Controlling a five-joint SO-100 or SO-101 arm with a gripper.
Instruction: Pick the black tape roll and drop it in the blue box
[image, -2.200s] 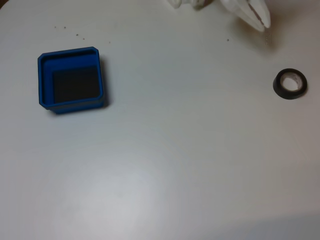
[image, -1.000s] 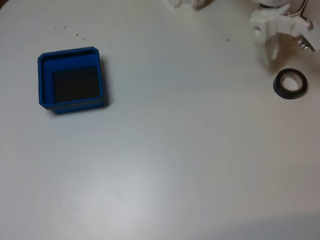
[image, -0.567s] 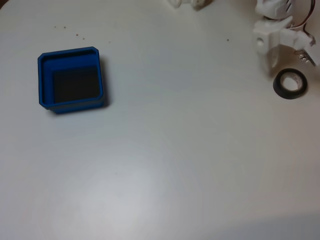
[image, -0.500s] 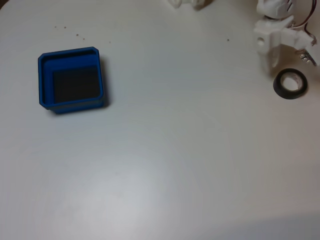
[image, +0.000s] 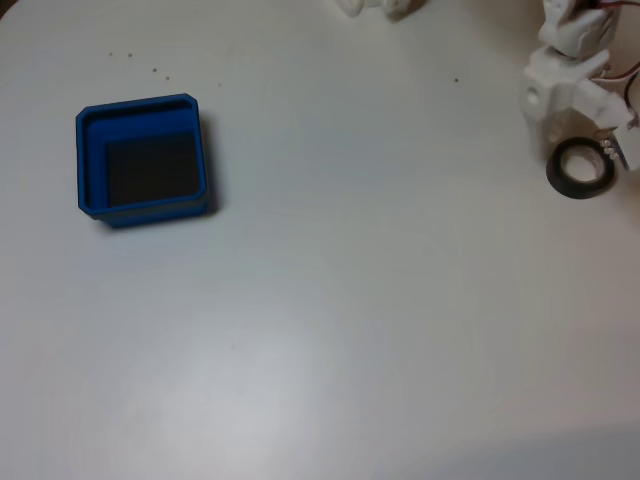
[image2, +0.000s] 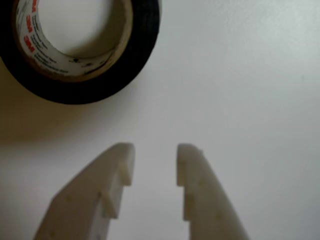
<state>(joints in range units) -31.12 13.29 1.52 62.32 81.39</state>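
Note:
The black tape roll (image: 581, 167) lies flat on the white table at the far right of the fixed view, its pale core showing. My white gripper (image: 556, 140) hangs just up-left of it, close to its rim. In the wrist view the roll (image2: 100, 75) sits at the upper left, ahead of the gripper (image2: 155, 156). The two pale fingers stand a little apart with only bare table between them, so the gripper is open. The blue box (image: 140, 103), square with a dark bottom and nothing in it, rests far off at the left of the fixed view.
A white table (image: 360, 300) carries everything, with wide bare surface between box and roll. A few small dark specks (image: 130, 56) dot it above the box. White parts of the arm (image: 375, 6) poke in at the top edge.
The gripper has come down from the top edge and shifted right, ending close beside the tape roll. Roll and box have stayed in place.

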